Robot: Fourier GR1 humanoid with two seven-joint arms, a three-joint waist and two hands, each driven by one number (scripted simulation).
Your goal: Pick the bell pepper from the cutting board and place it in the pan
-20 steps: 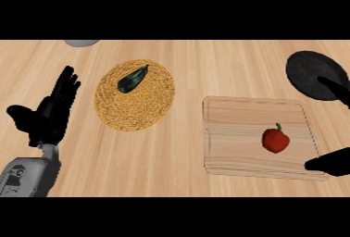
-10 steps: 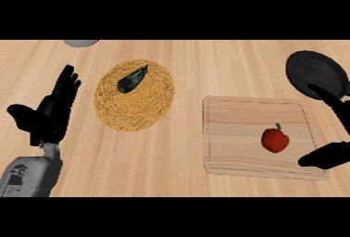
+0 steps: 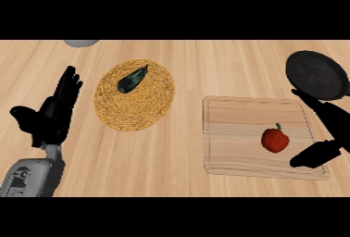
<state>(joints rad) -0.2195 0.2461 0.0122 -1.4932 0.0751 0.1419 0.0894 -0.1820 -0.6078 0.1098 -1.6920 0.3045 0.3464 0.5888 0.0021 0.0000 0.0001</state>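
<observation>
Bell pepper (image 3: 275,140), red with a small green stem pointing up and away from us, is lying on the right half of the cutting board (image 3: 239,139), and nothing is holding it. We are bringing our right hand (image 3: 327,134) in at the board's right edge, spread wide, the fingers reaching along the far side and the thumb lying low at the board's near right corner, so the pepper is sitting just beside the gap between them and we are not touching it as far as we can see. Our left hand (image 3: 49,113) is resting open, fingers up, at the left of the tabletop (image 3: 191,60), and it is taking no part. We are judging several risks from here. If we are closing while the pepper is only at the mouth of the gap, the fingers may be nudging it leftward across the board rather than enclosing it, and its rounded body may be rolling away. If we are catching it by the stem or one lobe, it may be slipping on the way over. The pan (image 3: 315,75) is sitting just beyond the board's far right corner, close to our fingers, so a hasty lift may be knocking its rim. An aubergine (image 3: 132,78) on a woven mat (image 3: 134,99) is lying well apart to the left.
</observation>
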